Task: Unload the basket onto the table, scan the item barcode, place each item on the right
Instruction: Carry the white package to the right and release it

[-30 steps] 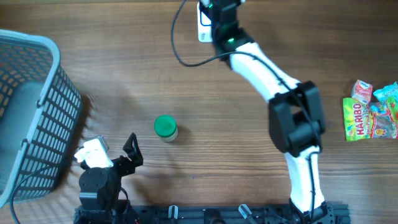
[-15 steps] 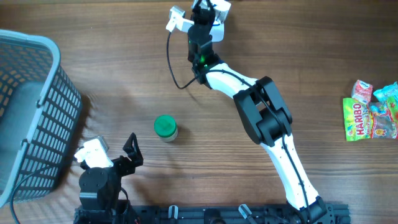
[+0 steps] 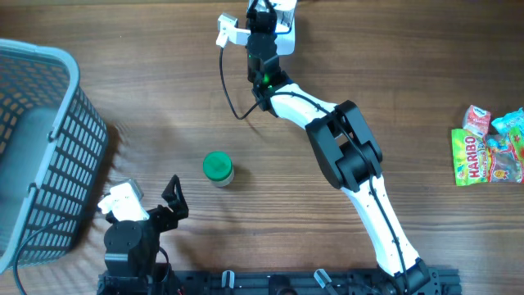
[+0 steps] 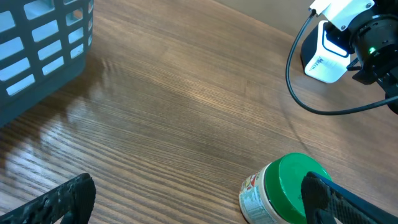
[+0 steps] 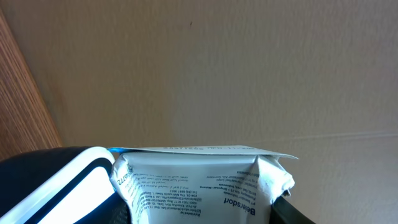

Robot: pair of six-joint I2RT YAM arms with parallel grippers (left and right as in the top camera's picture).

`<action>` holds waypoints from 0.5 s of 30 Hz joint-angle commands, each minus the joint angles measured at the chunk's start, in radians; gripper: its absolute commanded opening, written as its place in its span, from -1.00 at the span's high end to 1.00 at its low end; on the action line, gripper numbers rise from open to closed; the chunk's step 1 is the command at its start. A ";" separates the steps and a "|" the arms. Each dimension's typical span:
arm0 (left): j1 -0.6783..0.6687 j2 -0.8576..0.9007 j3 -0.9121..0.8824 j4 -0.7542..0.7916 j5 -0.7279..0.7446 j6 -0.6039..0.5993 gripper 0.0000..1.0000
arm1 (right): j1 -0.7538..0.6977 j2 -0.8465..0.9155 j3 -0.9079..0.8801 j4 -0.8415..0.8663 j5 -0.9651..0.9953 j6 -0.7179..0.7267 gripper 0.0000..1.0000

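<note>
Right tool (image 3: 264,20) clamped on white packet (image 5: 199,180), just beside scanner (image 5: 62,186); scan apparently under way, unconfirmed. Left tool (image 4: 199,202) spread apart, empty.

Overhead camera looked straight down from high up, covered whole brown wood-grain tabletop (image 3: 147,106). Left wrist camera sat low near robot-side edge, faced across toward far side. It shared green-lidded round jar (image 4: 292,186), grey plastic lattice basket (image 4: 43,37) and white scanner unit (image 4: 320,62) with overhead. Right wrist camera sat very close on white printed packet (image 5: 199,180), plain beige surface behind.
</note>
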 commanded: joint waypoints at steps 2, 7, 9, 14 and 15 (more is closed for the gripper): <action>-0.002 -0.006 -0.003 0.003 0.012 -0.005 -1.00 | -0.017 -0.077 0.029 -0.060 0.121 0.119 0.03; -0.002 -0.006 -0.003 0.003 0.012 -0.005 -1.00 | -0.111 -0.218 0.029 -0.274 0.340 0.342 0.04; -0.002 -0.006 -0.003 0.003 0.012 -0.005 -1.00 | -0.174 -0.246 0.029 -0.292 0.490 0.395 0.04; -0.002 -0.006 -0.003 0.003 0.012 -0.005 -1.00 | -0.341 -0.247 0.027 -0.507 0.658 0.583 0.06; -0.002 -0.006 -0.003 0.003 0.012 -0.005 -1.00 | -0.380 -0.247 0.027 -0.628 0.659 0.682 0.06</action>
